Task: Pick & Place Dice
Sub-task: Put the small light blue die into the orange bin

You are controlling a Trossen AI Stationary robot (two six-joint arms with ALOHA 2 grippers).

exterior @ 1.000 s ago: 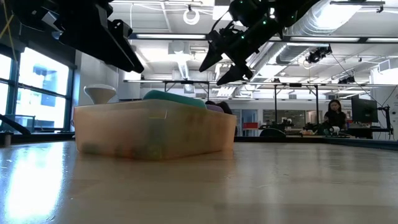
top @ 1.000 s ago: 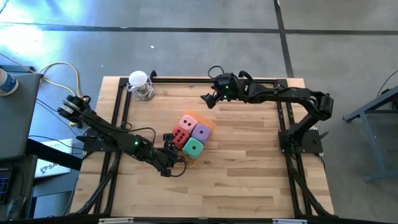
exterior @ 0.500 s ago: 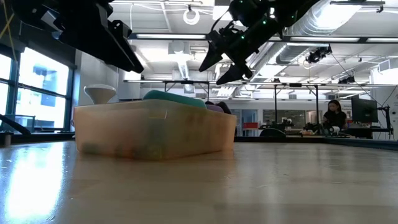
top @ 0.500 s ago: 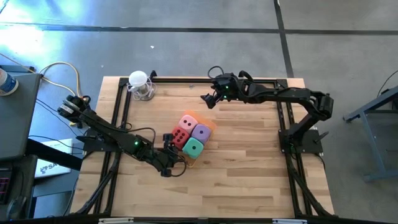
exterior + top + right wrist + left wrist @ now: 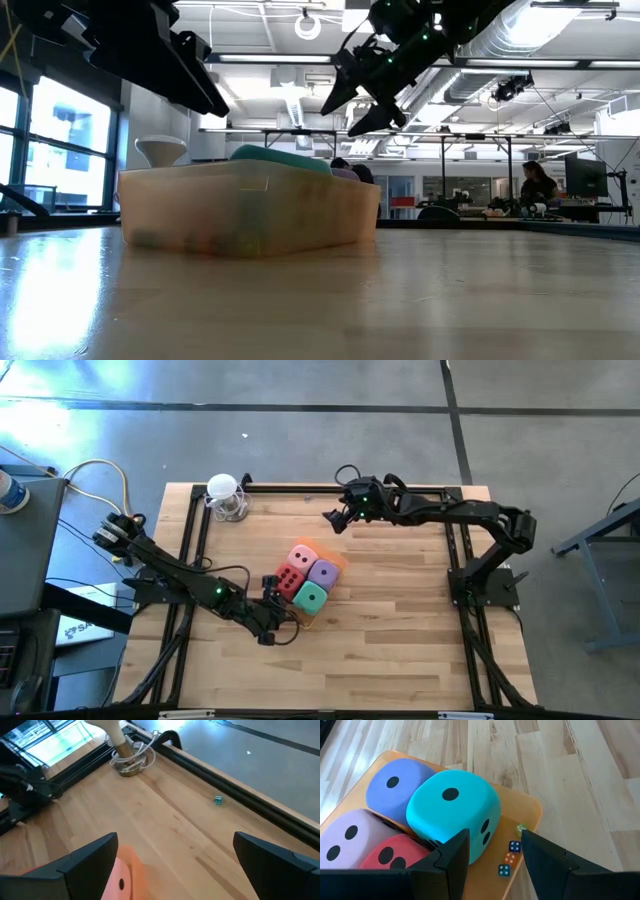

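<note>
A translucent orange tray [image 5: 335, 562] sits mid-table, a white funnel-like object [image 5: 223, 490] near the table's far-left corner.

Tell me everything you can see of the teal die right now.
The teal die is a soft-looking cube with rounded corners and black pips: one on top, two on a side face. It sits upright in the orange tray, pressed against the purple die and the red die. The left hand hovers just beside it, not gripping.
</note>
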